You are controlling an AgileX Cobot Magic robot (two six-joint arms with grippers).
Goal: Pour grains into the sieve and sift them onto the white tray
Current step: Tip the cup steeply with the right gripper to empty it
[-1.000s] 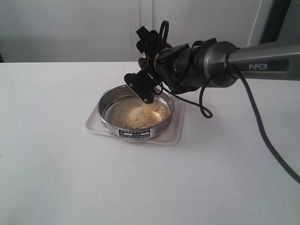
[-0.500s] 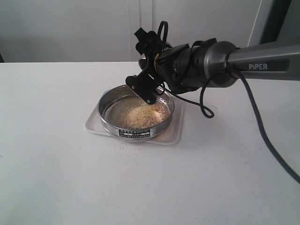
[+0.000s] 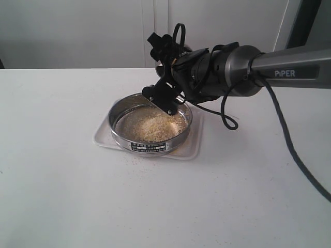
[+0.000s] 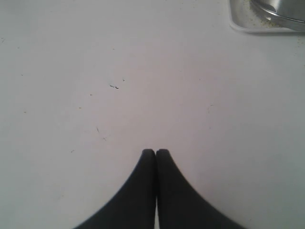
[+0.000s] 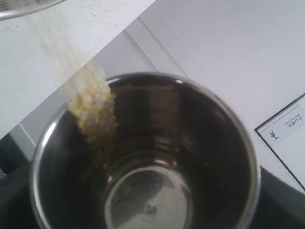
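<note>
The sieve (image 3: 118, 133), a shallow steel ring with a label on its side, rests on the white tray (image 3: 192, 150). A pale golden heap of grains (image 3: 152, 127) lies on its mesh. My right gripper (image 3: 166, 99) hangs over the sieve's far rim, shut on a small steel cup (image 5: 209, 143) tipped toward it. Grains (image 5: 94, 112) cling at the cup's lip and stream out toward the sieve's rim (image 5: 21, 8); the cup's bottom shows bare. My left gripper (image 4: 156, 152) is shut and empty above the bare table, with the tray's corner (image 4: 240, 26) and the sieve (image 4: 281, 12) far off.
A few stray grains (image 3: 135, 157) lie on the table in front of the tray. A black cable (image 3: 227, 121) loops down from the right arm beside the tray. A white wall closes the table's far side.
My right gripper has shifted a little to the right and tipped the cup further. The grain heap in the sieve looks about the same. The left arm is out of the earlier frames.
</note>
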